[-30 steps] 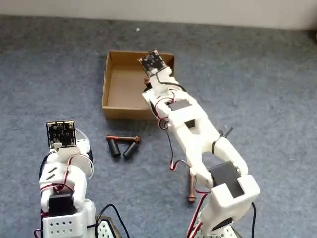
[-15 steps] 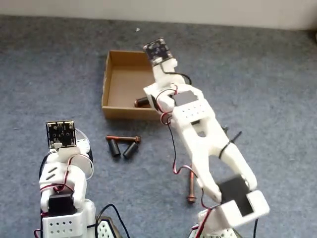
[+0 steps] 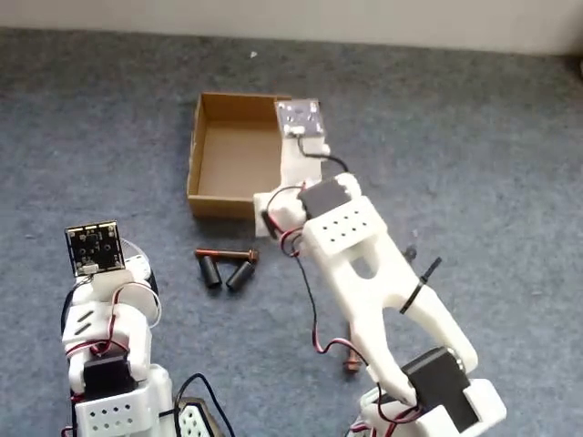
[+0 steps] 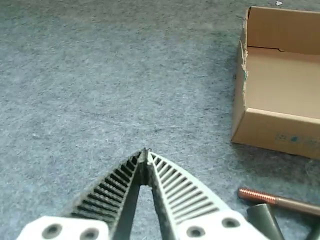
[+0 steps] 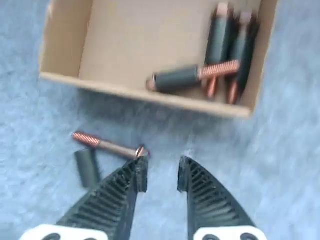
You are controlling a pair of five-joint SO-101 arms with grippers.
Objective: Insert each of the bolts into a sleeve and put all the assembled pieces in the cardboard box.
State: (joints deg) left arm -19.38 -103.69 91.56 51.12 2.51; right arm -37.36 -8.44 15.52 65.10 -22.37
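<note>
Over grey carpet [image 3: 474, 137], backing right gripper [image 5: 162, 174] off box [image 5: 100, 86], jaws parted, empty; leaving third assembly [image 5: 180, 78] beyond them. Keeping left gripper [image 4: 146, 159] closed. Bolt [image 5: 106, 145] near jaws next.

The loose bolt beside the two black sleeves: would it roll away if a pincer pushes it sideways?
Probably only a little: the bolt is a round rod, but the fuzzy carpet should brake it. Its wider head may make it curve.

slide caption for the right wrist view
Open right gripper facing the cardboard box, three assembled pieces inside, loose bolt and sleeve outside.
</note>
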